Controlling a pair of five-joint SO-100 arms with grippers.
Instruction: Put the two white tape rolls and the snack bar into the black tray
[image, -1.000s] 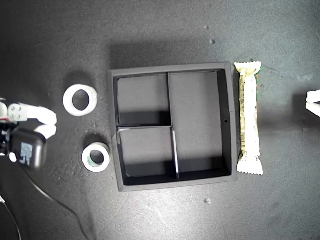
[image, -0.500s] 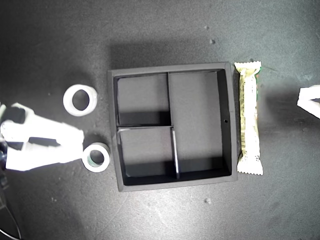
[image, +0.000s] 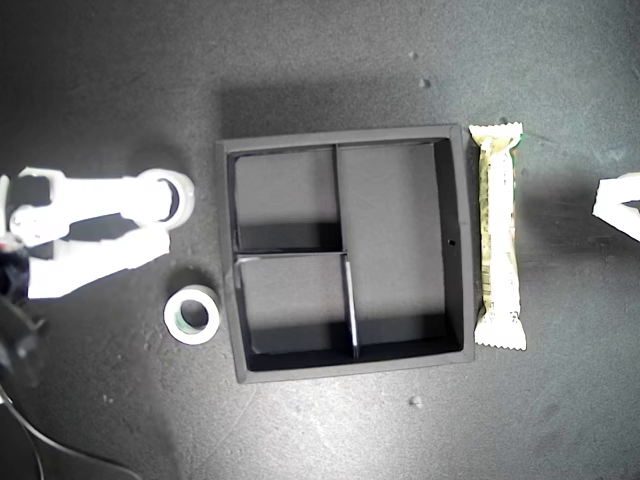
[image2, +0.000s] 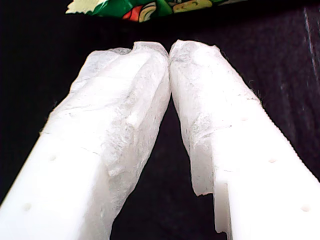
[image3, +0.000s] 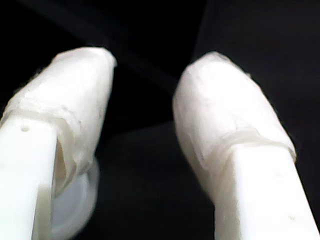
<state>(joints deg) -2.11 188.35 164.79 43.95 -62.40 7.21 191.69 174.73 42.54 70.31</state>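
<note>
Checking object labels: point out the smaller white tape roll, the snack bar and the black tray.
Smaller white tape roll with greenish core (image: 191, 314): exterior view, on its white rim.
Cream and yellow-green wrapped snack bar (image: 498, 235): exterior view, mid-wrapper.
Square matte black divided tray (image: 456, 240): exterior view, on its wall nearest the bar.

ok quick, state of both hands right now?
First hand: shut, holding nothing, near the snack bar.
Second hand: open, one finger over the larger tape roll.

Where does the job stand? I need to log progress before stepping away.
Nothing is packed yet: the black tray has all three compartments bare. In hand: my second gripper, open, is at the larger tape roll without gripping it. Left: that roll, the smaller tape roll beside the tray, and the snack bar along the tray's far side, near my shut first gripper.
</note>
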